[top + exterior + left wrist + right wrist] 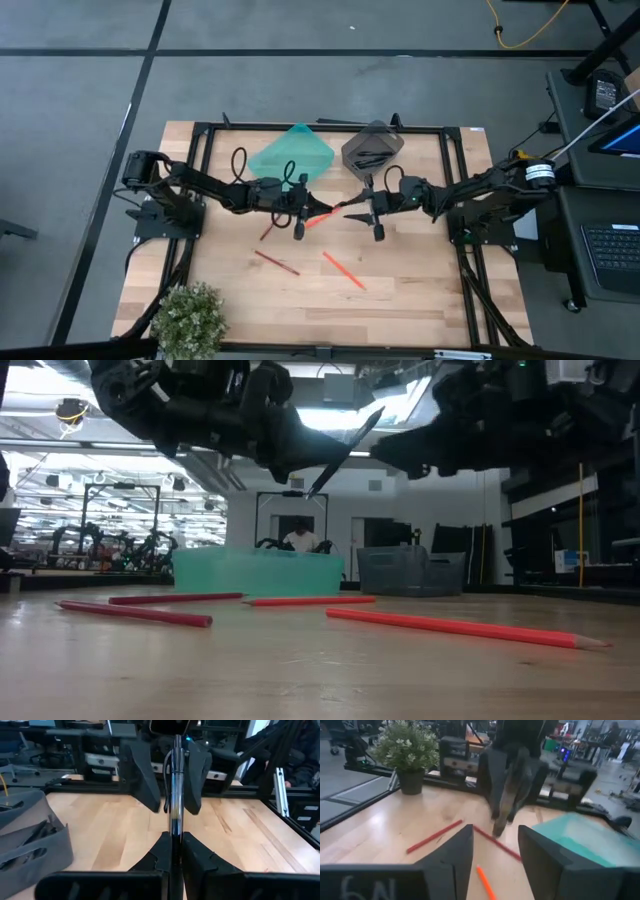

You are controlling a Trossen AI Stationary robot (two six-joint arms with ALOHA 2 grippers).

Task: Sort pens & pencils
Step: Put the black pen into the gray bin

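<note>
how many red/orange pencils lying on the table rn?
4: bright red pencil at centre, red pencil just left of it, dark red pencil nearer the plant, orange pencil right of that. Any inside the teal bin would be hidden.

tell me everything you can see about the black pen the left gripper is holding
The black pen is a thin, glossy dark stick, seemingly plastic, lifted clear of the table. The left gripper is shut on it, its fingers pinching one end, and the rest juts toward the right gripper, whose jaws stand open near its far end. In the low view it slants upward, above the pencils.
</note>
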